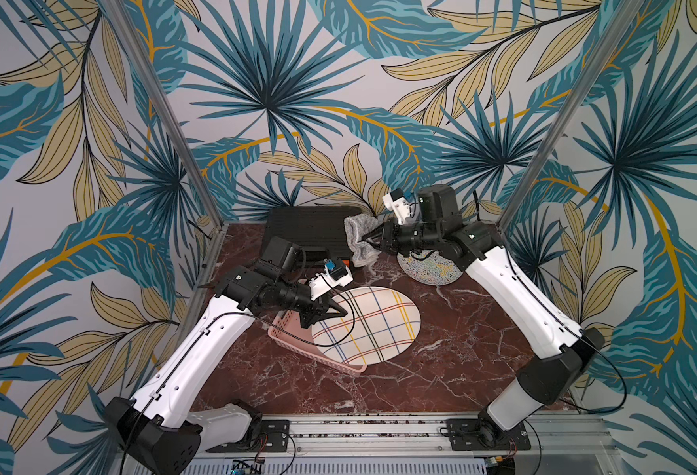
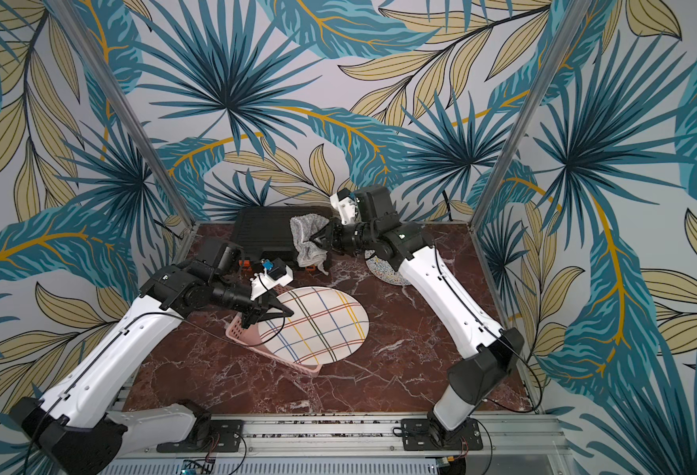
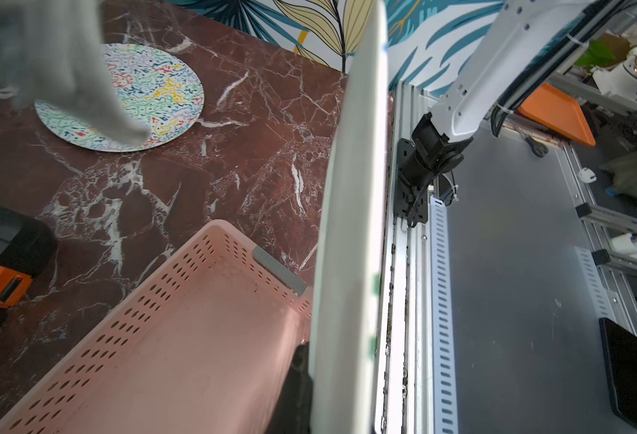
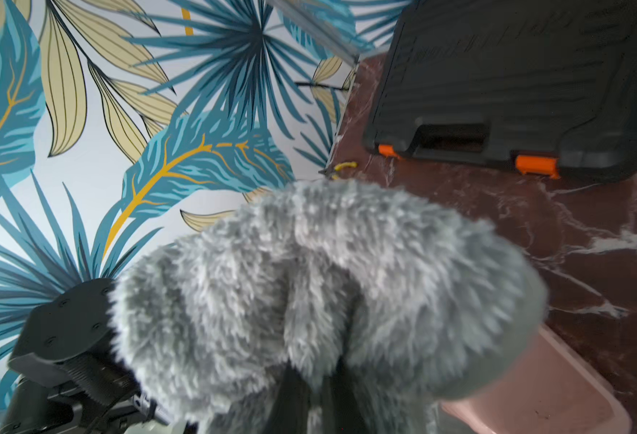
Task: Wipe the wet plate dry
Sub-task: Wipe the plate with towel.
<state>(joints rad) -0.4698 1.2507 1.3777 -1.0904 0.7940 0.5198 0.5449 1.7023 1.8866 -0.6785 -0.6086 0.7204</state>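
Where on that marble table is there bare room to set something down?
The widest bare marble is the front strip, between the pink basket and the metal rail. A second patch lies to the right, bordered by the plaid plate, the speckled round mat and the right arm. The back is crowded: black case, grey cloth and mat crowd together.

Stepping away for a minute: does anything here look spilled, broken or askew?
Nothing spilled or broken. The plaid plate is tilted only because the left gripper holds its rim over the pink basket; the right gripper holds the grey cloth.
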